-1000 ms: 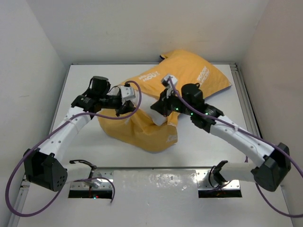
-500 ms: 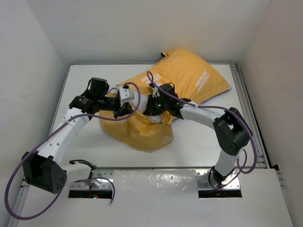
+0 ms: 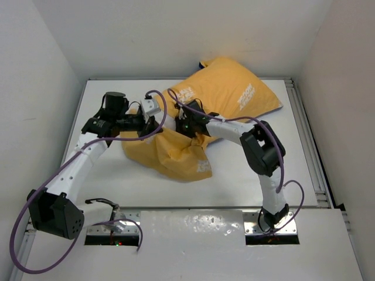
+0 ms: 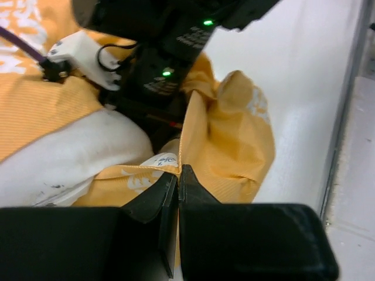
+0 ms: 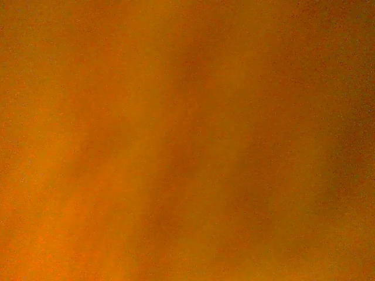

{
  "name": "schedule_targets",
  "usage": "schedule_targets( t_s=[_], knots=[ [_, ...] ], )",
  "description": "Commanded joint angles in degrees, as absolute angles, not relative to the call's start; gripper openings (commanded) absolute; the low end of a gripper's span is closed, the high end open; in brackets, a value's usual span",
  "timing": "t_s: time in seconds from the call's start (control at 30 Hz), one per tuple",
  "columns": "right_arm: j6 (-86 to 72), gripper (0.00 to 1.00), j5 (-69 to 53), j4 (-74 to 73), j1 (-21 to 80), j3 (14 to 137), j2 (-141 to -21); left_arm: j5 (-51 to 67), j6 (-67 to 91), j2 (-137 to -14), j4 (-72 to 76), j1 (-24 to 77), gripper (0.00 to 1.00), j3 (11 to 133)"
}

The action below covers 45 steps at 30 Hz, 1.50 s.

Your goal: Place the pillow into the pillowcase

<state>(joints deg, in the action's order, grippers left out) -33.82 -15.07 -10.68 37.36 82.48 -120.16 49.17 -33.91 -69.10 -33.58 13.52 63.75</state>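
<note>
While the left gripper (image 4: 177,175) pinches its fingers tight on the hem of the big orange-yellow fabric pillowcase (image 3: 234,96), the plump white pillow (image 4: 64,155) sits mostly inside, just peeking out at the opening. The case lies across the white table (image 3: 293,170). The right gripper (image 3: 185,124) is buried in fabric, so its fingers' state can't be told.
</note>
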Motion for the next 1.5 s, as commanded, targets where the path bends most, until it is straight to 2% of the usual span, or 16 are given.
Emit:
schedule_targets(
  t_s=[0.0, 0.1, 0.13, 0.23, 0.37, 0.6, 0.73, 0.77, 0.83, 0.93, 0.97, 1.0, 1.03, 1.13, 1.4, 1.47],
  knots=[
    [-20.9, 0.00, -6.5, -16.3, 37.5, 76.9, -117.4, 53.3, -32.6, -63.9, -28.8, 15.1, 0.00, 66.9],
    [-14.2, 0.16, -13.1, -12.9, 36.4, 72.2, -103.9, 44.3, -36.8, -64.2, -30.1, 15.6, 0.00, 63.9],
    [-11.5, 0.30, -15.7, -14.4, 35.9, 72.3, -98.2, 41.9, -37.1, -64.0, -29.3, 15.7, 0.00, 62.4],
    [-8.4, 0.54, -23.4, -18.6, 34.2, 75.0, -90.0, 40.6, -37.2, -63.9, -28.6, 16.8, 0.00, 61.4],
    [-9.7, 0.69, -28.6, -19.1, 33.8, 77.8, -85.4, 40.7, -37.9, -63.7, -28.4, 18.6, 0.00, 61.3],
    [-19.2, 0.59, -31.3, -11.8, 32.3, 77.9, -87.7, 40.7, -38.6, -62.7, -29.2, 20.2, 0.00, 61.1],
    [-21.4, 0.86, -31.8, -7.5, 31.5, 76.5, -87.5, 40.6, -39.6, -61.9, -30.1, 20.4, 0.00, 61.1],
    [-20.7, 0.88, -31.1, -7.5, 32.0, 76.6, -87.4, 40.7, -39.8, -61.7, -30.1, 20.3, 0.00, 61.1],
    [-17.3, 0.81, -27.8, -9.4, 33.1, 77.9, -87.6, 41.3, -40.3, -61.8, -30.5, 20.4, 0.00, 60.8],
    [-15.2, 0.52, -21.1, -13.3, 36.4, 82.2, -91.1, 42.4, -41.0, -61.8, -30.9, 20.7, 0.00, 60.9],
    [-15.0, 0.52, -19.7, -14.2, 37.4, 84.3, -92.5, 42.7, -41.3, -61.7, -31.2, 20.7, 0.00, 60.9],
    [-15.6, 0.56, -17.8, -16.4, 37.9, 85.3, -94.1, 43.1, -41.5, -61.8, -31.4, 20.7, 0.00, 61.0],
    [-16.1, 0.75, -15.9, -17.8, 38.0, 86.6, -97.4, 43.3, -41.5, -61.8, -31.6, 20.8, 0.00, 61.0],
    [-16.8, 0.99, -8.4, -19.9, 38.6, 88.6, -103.3, 44.1, -42.7, -61.4, -33.5, 20.8, 0.00, 61.2],
    [-11.7, 0.99, -8.4, -20.9, 42.4, 89.2, -115.5, 42.9, -46.8, -59.9, -37.5, 21.4, 0.00, 59.3],
    [-12.8, 0.79, -7.2, -20.3, 41.9, 86.9, -117.2, 42.4, -47.5, -59.9, -37.8, 21.4, 0.00, 58.7]
  ],
)
